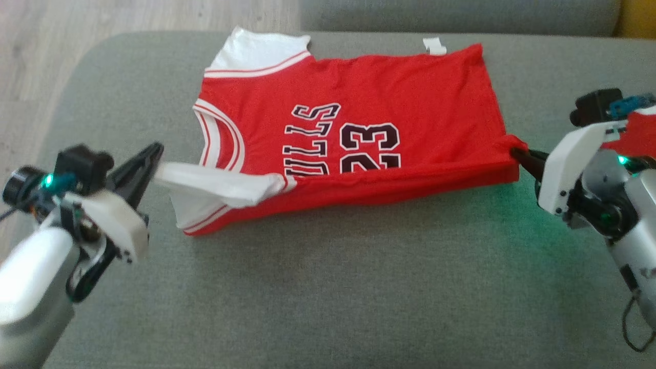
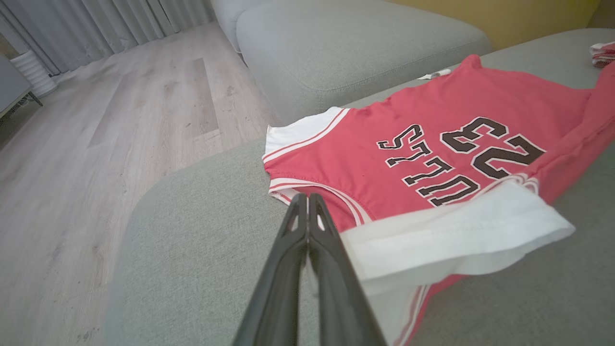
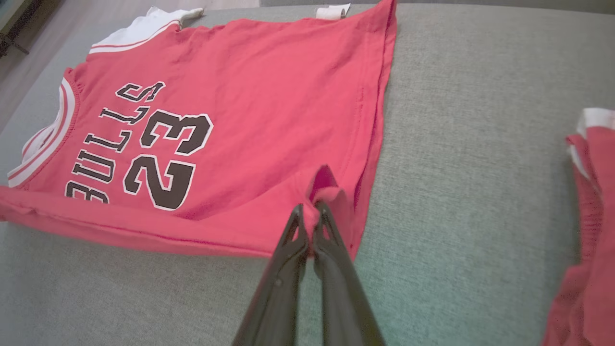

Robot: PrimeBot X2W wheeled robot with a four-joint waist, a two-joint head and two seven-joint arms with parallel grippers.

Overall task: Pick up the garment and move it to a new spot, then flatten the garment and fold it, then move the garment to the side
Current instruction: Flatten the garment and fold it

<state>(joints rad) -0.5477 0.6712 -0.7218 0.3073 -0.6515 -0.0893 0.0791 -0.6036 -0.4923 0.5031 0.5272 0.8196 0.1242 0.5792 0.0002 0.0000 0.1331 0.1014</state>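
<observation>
Left gripper [image 1: 156,154] — clamped on white sleeve [image 1: 215,184], 9 o'clock side of garment [image 1: 359,87]. Right gripper [image 1: 515,152] — clamped on red hem corner, 3 o'clock side. Lies spread on grey cushion [image 1: 333,282], print up, 6 o'clock edge lifted between both grips. Second red garment [image 3: 591,192] further toward 3 o'clock, apart.

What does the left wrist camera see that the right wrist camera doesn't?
Left wrist camera, not the right one: grey curtains by the floor, and the left gripper shut on the white sleeve.
Right wrist camera, not the left one: the right gripper shut on the red bottom corner.
Both: the red jersey with its number 23, lying on the grey cushion, and a small white tag at its far edge.
</observation>
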